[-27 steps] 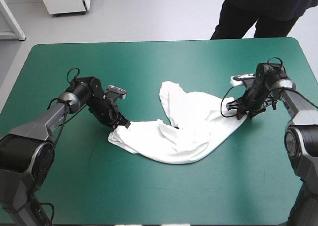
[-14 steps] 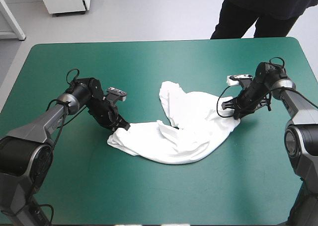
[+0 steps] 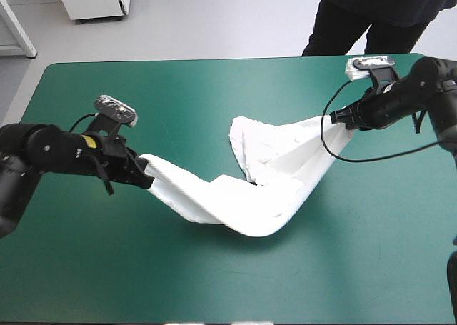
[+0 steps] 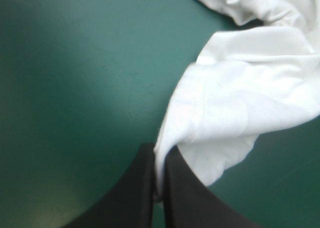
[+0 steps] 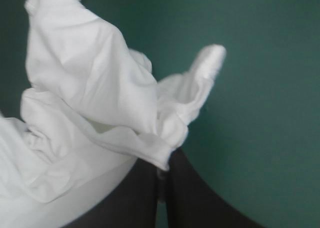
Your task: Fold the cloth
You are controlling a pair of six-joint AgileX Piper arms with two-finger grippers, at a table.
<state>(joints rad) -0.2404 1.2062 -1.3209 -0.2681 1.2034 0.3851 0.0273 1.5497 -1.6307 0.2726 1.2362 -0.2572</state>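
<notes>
T-shirt [image 3: 264, 189] slung across mid-table: one end pinched in the left gripper [image 3: 146, 176] at 9 o'clock of table centre, the other in the right gripper [image 3: 341, 118] at 2 o'clock, each pair of black fingers all but closed on a thin edge. The middle sags onto the teal-green cover [image 3: 214, 89], with a bunched lobe at 12 o'clock of the sag. Best handling, I judge: raise both ends level and draw apart evenly, as each grip has little cloth.

Overhead plus close wrist views of T-shirt [image 3: 264, 196]
</notes>
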